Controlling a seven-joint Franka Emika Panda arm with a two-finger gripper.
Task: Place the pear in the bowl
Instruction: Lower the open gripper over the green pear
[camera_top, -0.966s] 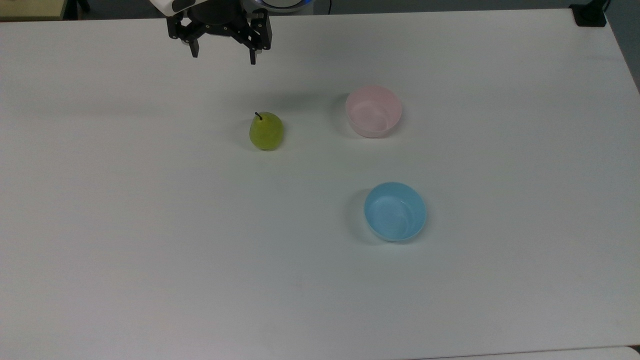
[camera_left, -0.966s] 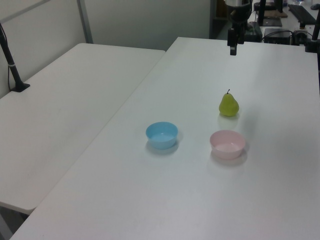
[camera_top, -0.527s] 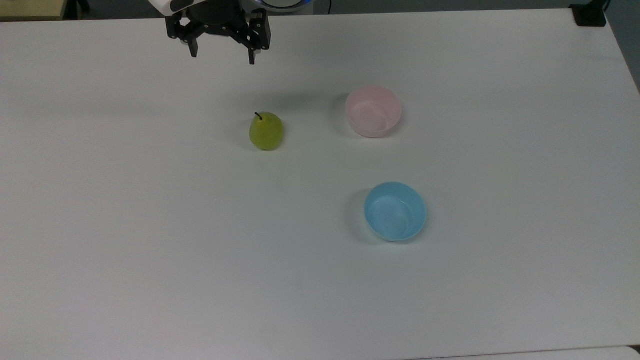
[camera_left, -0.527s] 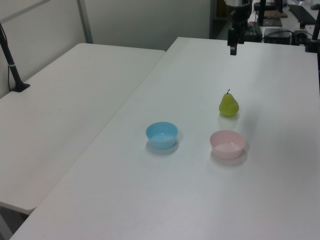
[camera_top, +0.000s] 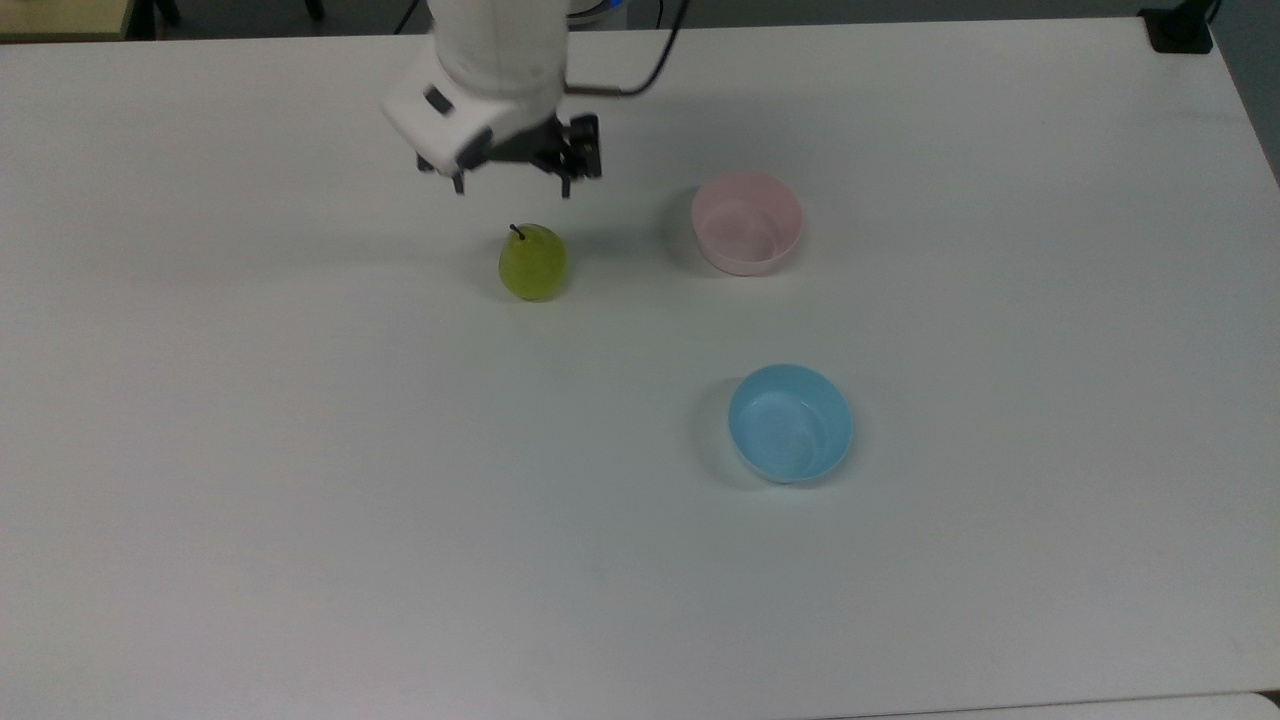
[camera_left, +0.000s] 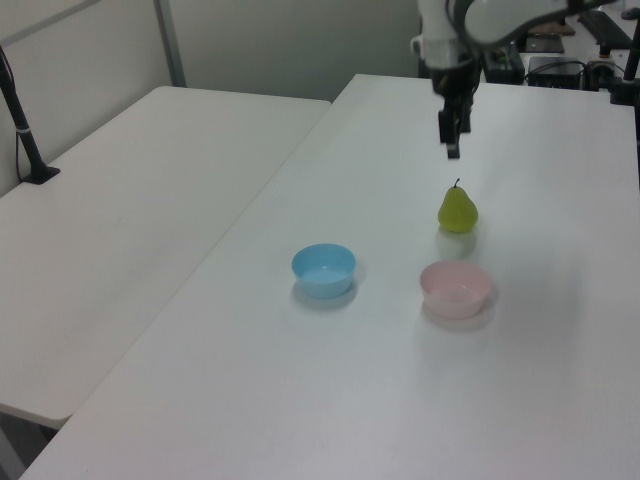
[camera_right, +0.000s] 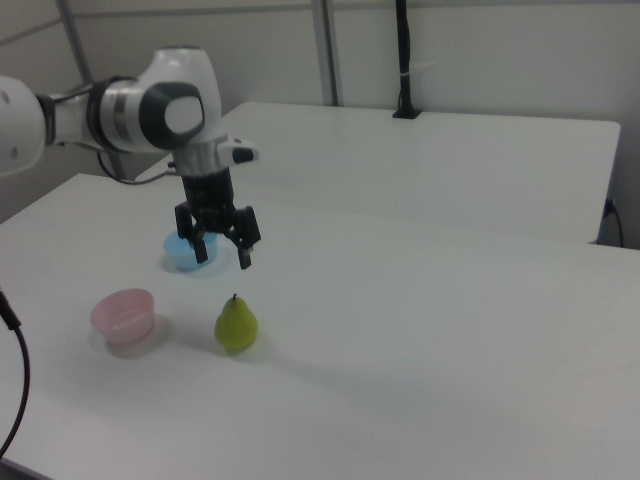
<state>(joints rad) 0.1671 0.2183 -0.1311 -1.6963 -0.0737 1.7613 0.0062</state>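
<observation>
Top view first: the pear (camera_top: 533, 263) stands upright on the white table (camera_top: 300, 450), its short dark stem pointing up, nothing touching it. To the top view's right of it, apart from it, sits the pink bowl (camera_top: 747, 222), and it holds nothing. My gripper (camera_top: 510, 185) hangs in the air just above the pear in the top view, close to the stem but clear of it. My two fingers are spread wide, wider than the pear, and hold nothing; the right view shows them pointing down with one fingertip (camera_right: 246, 262) near the stem. In the right view the pear (camera_right: 236, 325) stands between my gripper (camera_right: 221, 258) and the table's near edge, with the pink bowl (camera_right: 124, 315) at the right view's left of the fruit. In the left view my gripper (camera_left: 452, 150) hangs above the pear (camera_left: 457, 210), and the pink bowl (camera_left: 455, 288) lies nearer the camera. A light blue bowl (camera_top: 790, 423) rests farther off on the table, well apart from the pear, lower in the top view than the pink one.
</observation>
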